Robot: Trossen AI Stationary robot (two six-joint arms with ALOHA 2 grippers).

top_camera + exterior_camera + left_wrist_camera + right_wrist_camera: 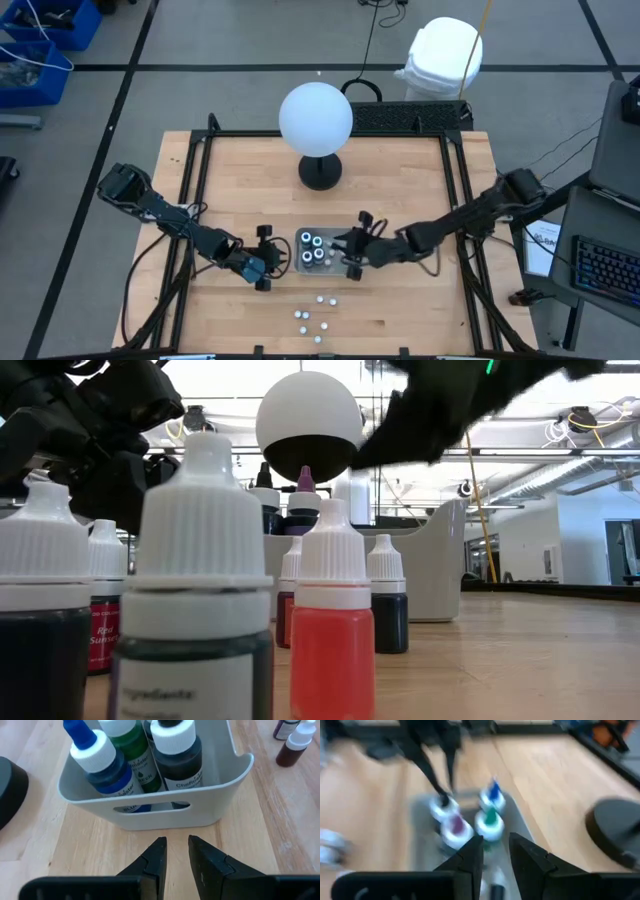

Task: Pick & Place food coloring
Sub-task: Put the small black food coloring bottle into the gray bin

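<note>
High view: four food coloring bottles [315, 249] upright in grey tray [303, 262] at counter [420, 190] centre — smaller ones [313, 319] loose nearby. Left end effector [176, 855] beside tray, empty, narrowly apart; right end effector [495, 851] over bottles, slightly apart, holding nothing.

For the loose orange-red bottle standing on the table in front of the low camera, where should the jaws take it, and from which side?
Probably from straight above, closing on the ribbed white cap of the orange-red bottle. It stands upright with the cap as its topmost part, and the ridges should give the jaws purchase. Other bottles crowd it on both sides in the low view, such as the large dark bottle, so a sideways approach risks knocking them over.
</note>
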